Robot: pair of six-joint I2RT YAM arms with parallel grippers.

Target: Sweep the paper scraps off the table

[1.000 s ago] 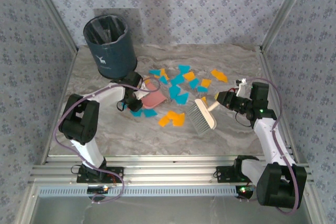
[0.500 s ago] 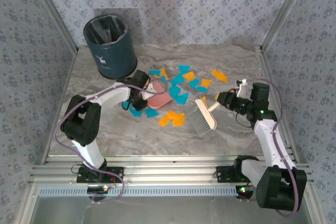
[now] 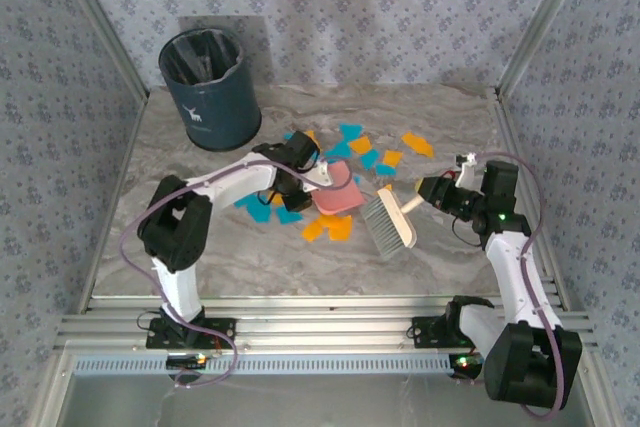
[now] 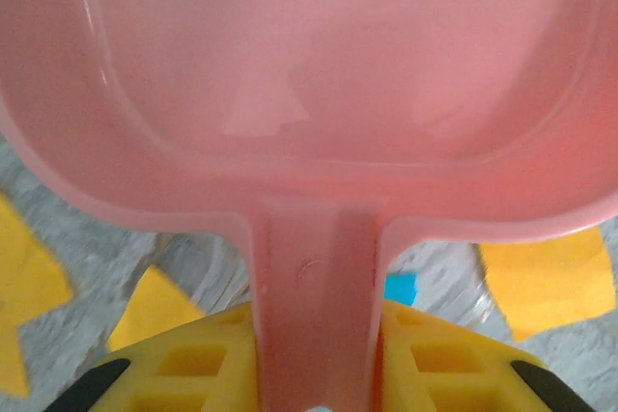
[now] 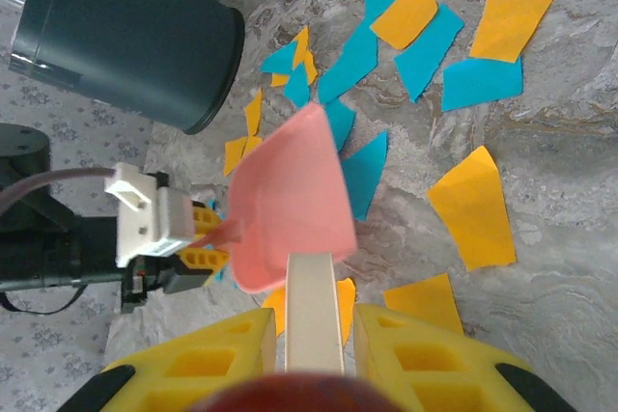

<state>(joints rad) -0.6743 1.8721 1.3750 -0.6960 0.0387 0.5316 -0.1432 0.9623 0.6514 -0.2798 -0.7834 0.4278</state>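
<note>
The left end effector [image 4: 314,340] is closed on the flat handle of a pink plastic dustpan [image 4: 309,84], its yellow fingers [image 4: 193,359] pressed against the handle from either side. The dustpan sits near the middle of the grey-beige marble-veined worktop [image 3: 200,247], and whether its lip touches the surface cannot be told. The right end effector [image 5: 314,340] is clamped on the cream handle of a hand brush with grey bristles [image 3: 390,225]. The brush head is just right of the dustpan, towards the near edge. The small angular turquoise and orange paper scraps [image 3: 328,227] lie scattered on the worktop around both tools. One loose group spreads from the dustpan towards the far edge and the right side. A few turquoise ones lie on the dustpan's left, and a few orange ones lie on its near side, just beside the bristles. In the left wrist view, orange pieces and a turquoise bit show on the marble below the pan on both sides of the handle. A dark blue-grey round bin [image 3: 212,87] stands upright in the far left corner, apart from the scraps.
</note>
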